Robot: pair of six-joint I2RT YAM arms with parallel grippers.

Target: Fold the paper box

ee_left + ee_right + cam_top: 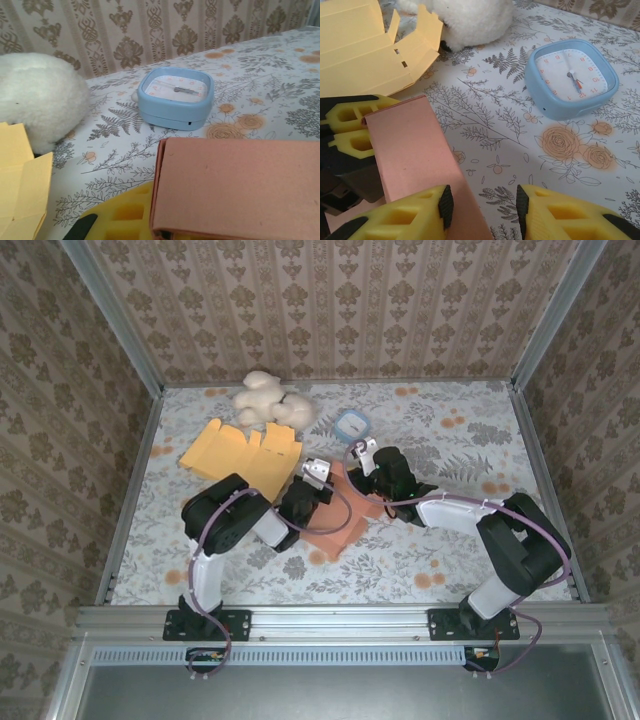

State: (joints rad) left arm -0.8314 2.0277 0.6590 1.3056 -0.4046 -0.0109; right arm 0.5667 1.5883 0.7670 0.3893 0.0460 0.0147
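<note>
At mid-table, the left end effector [357,127] clamps the paper box [415,150], its grip partly hidden; the right end effector [482,202] gapes.

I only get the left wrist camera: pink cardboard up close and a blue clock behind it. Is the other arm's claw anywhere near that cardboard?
Observer: Yes. The right claw is open right at the pink box, with one yellow finger against its raised flap.
Operator: And the yellow stuff at my left edge?
Observer: From overhead it's a flat, unfolded yellow box sheet, lying left of the pink box, beside the white plush toy.
</note>
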